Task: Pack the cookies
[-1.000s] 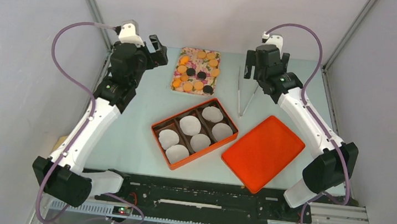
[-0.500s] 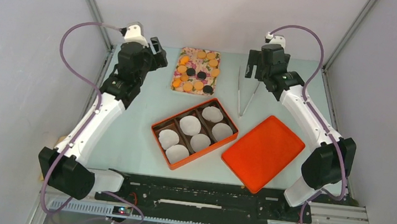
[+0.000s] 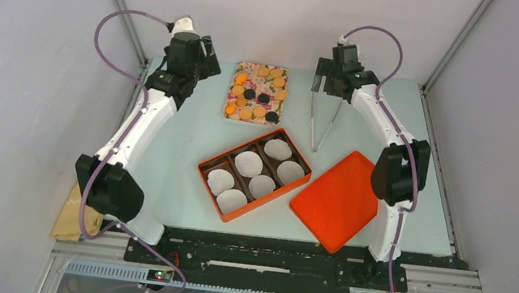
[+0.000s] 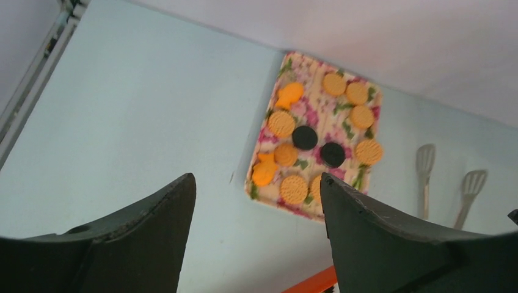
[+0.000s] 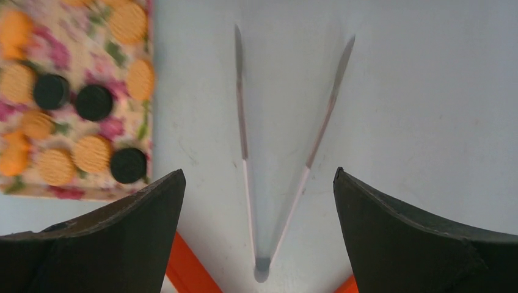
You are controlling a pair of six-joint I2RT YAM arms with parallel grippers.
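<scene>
Cookies (image 3: 256,92), thin, light and probably brittle discs on the floral tray (image 4: 314,78) at 12 o'clock on the counter (image 3: 184,146), suit gentle rim-to-rim grips; left claw (image 4: 256,178) and right claw (image 5: 258,173) gape wide, holding nothing.

Top view high behind arm bases, looking down, wrist views nearer, all sharing floral tray (image 4: 317,113) and tongs (image 5: 261,265).
</scene>
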